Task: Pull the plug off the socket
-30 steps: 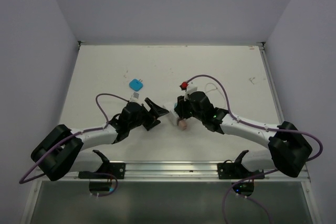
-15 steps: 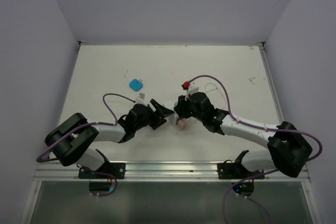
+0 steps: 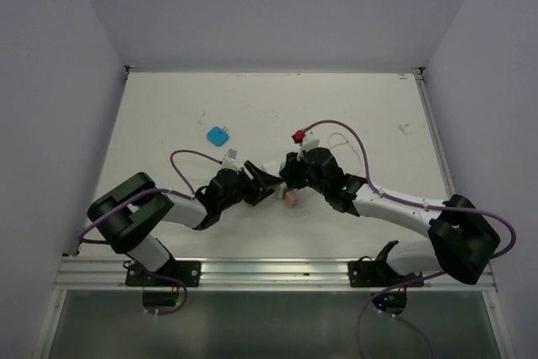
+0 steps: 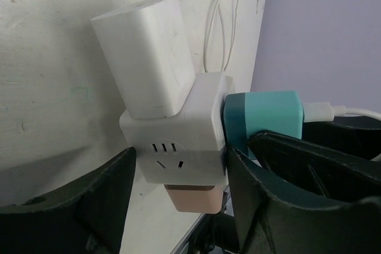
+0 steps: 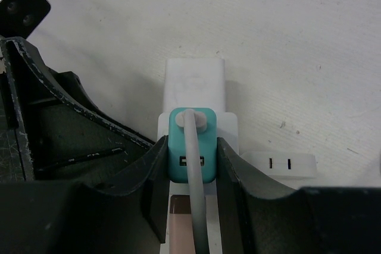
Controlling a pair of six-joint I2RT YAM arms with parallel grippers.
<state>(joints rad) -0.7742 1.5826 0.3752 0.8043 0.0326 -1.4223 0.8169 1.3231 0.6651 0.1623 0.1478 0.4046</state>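
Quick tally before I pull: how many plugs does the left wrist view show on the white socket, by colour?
white plug: 1
teal plug: 1
pinkish plug: 1
Total: 3, all on the socket

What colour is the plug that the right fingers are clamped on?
The plug is teal; the right wrist view shows it best.

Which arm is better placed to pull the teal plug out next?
Right. The right gripper is clamped on the teal plug; the left gripper only straddles the socket, jaws open, better suited to bracing it.
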